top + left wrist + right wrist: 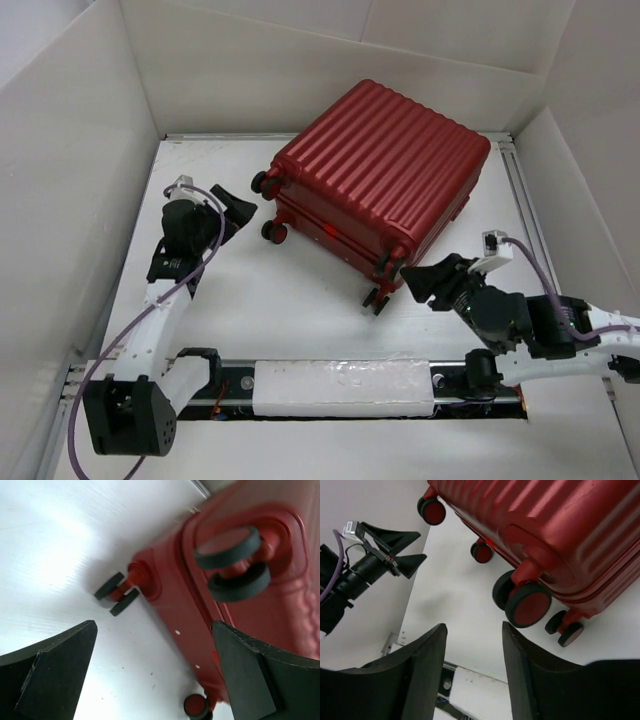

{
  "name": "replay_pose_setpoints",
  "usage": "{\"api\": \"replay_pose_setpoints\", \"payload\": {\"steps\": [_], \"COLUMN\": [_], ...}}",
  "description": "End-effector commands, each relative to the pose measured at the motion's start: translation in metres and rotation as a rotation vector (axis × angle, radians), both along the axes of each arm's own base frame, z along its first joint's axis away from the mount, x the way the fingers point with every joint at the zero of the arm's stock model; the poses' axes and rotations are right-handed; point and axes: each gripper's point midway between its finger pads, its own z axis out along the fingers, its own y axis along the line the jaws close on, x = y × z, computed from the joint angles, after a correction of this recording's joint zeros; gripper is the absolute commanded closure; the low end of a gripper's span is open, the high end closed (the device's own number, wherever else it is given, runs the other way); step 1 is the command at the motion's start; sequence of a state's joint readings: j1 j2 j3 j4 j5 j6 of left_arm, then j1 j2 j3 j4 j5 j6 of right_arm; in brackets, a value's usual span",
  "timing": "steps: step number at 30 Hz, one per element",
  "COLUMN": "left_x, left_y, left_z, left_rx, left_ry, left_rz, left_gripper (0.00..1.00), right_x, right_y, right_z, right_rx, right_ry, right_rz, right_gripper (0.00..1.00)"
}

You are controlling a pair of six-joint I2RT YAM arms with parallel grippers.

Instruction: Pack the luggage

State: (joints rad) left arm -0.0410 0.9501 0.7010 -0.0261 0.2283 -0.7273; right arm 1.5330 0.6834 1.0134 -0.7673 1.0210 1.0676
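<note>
1. The luggage [385,170], closed, blocks the table [300,320] from centre to 1 o'clock
2. Its wheels [273,232] project toward 8 o'clock
3. Bare tabletop from 6 to 9 o'clock of the luggage gives passage
4. White walls [70,200] bar 9, 12 and 3 o'clock
5. Only a narrow strip remains at 3 o'clock

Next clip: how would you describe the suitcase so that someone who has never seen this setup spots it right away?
Look at the white table boxed in by white walls; toward its far right the suitcase lies flat and closed. It is the only dark red thing there, ribbed on top, with small dark wheels along its near left edge.
</note>
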Motion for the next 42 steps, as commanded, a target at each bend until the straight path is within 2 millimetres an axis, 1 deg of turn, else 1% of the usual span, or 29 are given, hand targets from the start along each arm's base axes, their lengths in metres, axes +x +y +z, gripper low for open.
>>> {"api": "replay_pose_setpoints", "payload": {"steps": [1, 3, 6, 9, 11, 12, 13, 15, 16, 17, 18, 19, 20, 21, 22, 24, 25, 27, 28, 29, 30, 32, 33, 34, 35, 37, 38, 41, 42], "left_x": [0.010, 0.013, 0.015, 0.020, 0.027, 0.039, 0.041, 0.053, 0.056, 0.056, 0.058, 0.060, 0.061, 0.062, 0.064, 0.063, 0.063, 0.068, 0.070, 0.072, 0.076, 0.079, 0.084, 0.085, 0.088, 0.092, 0.095, 0.093, 0.091], "left_y": [-0.034, -0.036, -0.042, -0.049, -0.051, -0.053, -0.053, -0.051, -0.048, -0.051, -0.051, -0.056, -0.059, -0.063, -0.074, -0.084, -0.088, -0.088, -0.086, -0.087, -0.086, -0.086, -0.085, -0.086, -0.086, -0.088, -0.089, -0.093, -0.095], "left_z": [0.062, 0.070, 0.085, 0.090, 0.085, 0.084, 0.074, 0.071, 0.065, 0.071, 0.066, 0.066, 0.072, 0.067, 0.068, 0.068, 0.063, 0.066, 0.070, 0.074, 0.069, 0.061, 0.059, 0.054, 0.054, 0.047, 0.048, 0.049, 0.049], "left_rx": [-0.001, 0.037, 0.071, 0.074, 0.084, 0.091, 0.115, 0.138, 0.153, 0.167, 0.166, 0.175, 0.180, 0.213, 0.241, 0.284, 0.291, 0.286, 0.290, 0.290, 0.307, 0.317, 0.321, 0.329, 0.329, 0.333, 0.333, 0.321, 0.305], "left_ry": [-0.231, -0.253, -0.298, -0.309, -0.278, -0.255, -0.214, -0.200, -0.181, -0.201, -0.189, -0.191, -0.206, -0.199, -0.210, -0.206, -0.199, -0.206, -0.214, -0.220, -0.208, -0.183, -0.174, -0.166, -0.166, -0.152, -0.154, -0.158, -0.155], "left_rz": [-0.195, -0.218, -0.272, -0.322, -0.344, -0.361, -0.375, -0.374, -0.358, -0.371, -0.372, -0.390, -0.391, -0.409, -0.420, -0.436, -0.451, -0.436, -0.425, -0.424, -0.421, -0.430, -0.423, -0.428, -0.428, -0.443, -0.443, -0.466, -0.474], "left_gripper": [0.00, 0.00, 0.00, 0.00, 0.00, 0.00, 0.01, 0.03, 0.03, 0.03, 0.03, 0.03, 0.05, 0.05, 0.06, 0.06, 0.07, 0.09, 0.12, 0.18, 0.21, 0.27, 0.28, 0.33, 0.37, 0.43, 0.56, 0.81, 0.98], "right_x": [0.003, 0.003, 0.007, 0.014, 0.016, 0.018, 0.020, 0.023, 0.025, 0.026, 0.028, 0.029, 0.031, 0.031, 0.033, 0.035, 0.038, 0.038, 0.039, 0.041, 0.040, 0.041, 0.043, 0.044, 0.044, 0.048, 0.049, 0.052, 0.052], "right_y": [-0.017, -0.016, -0.018, -0.020, -0.016, -0.017, -0.017, -0.019, -0.020, -0.019, -0.019, -0.019, -0.019, -0.020, -0.017, -0.014, -0.014, -0.012, -0.009, -0.011, -0.008, -0.008, -0.010, -0.011, -0.012, -0.017, -0.020, -0.026, -0.027], "right_z": [-0.012, -0.020, -0.022, -0.026, -0.025, -0.027, -0.025, -0.025, -0.026, -0.025, -0.026, -0.027, -0.026, -0.031, -0.031, -0.035, -0.035, -0.044, -0.044, -0.048, -0.047, -0.056, -0.056, -0.063, -0.063, -0.062, -0.064, -0.067, -0.072], "right_rx": [-0.082, -0.095, -0.104, -0.131, -0.133, -0.155, -0.148, -0.155, -0.154, -0.155, -0.149, -0.159, -0.157, -0.166, -0.170, -0.182, -0.182, -0.198, -0.197, -0.207, -0.197, -0.208, -0.208, -0.221, -0.210, -0.207, -0.205, -0.213, -0.220], "right_ry": [-0.018, -0.015, -0.017, -0.021, -0.019, -0.023, -0.020, -0.024, -0.016, -0.018, -0.019, -0.019, -0.018, -0.012, -0.014, -0.009, -0.008, -0.001, -0.002, 0.003, 0.003, 0.011, 0.012, 0.022, 0.018, 0.018, 0.023, 0.026, 0.035], "right_rz": [-0.015, -0.003, -0.022, -0.048, -0.037, -0.035, -0.039, -0.042, -0.047, -0.045, -0.054, -0.047, -0.050, -0.050, -0.048, -0.039, -0.051, -0.038, -0.038, -0.047, -0.039, -0.041, -0.051, -0.051, -0.052, -0.070, -0.074, -0.090, -0.092], "right_gripper": [0.44, 0.39, 0.35, 0.33, 0.32, 0.32, 0.31, 0.31, 0.30, 0.30, 0.30, 0.30, 0.28, 0.28, 0.28, 0.28, 0.28, 0.27, 0.27, 0.27, 0.26, 0.25, 0.23, 0.23, 0.22, 0.20, 0.20, 0.19, 0.17]}}
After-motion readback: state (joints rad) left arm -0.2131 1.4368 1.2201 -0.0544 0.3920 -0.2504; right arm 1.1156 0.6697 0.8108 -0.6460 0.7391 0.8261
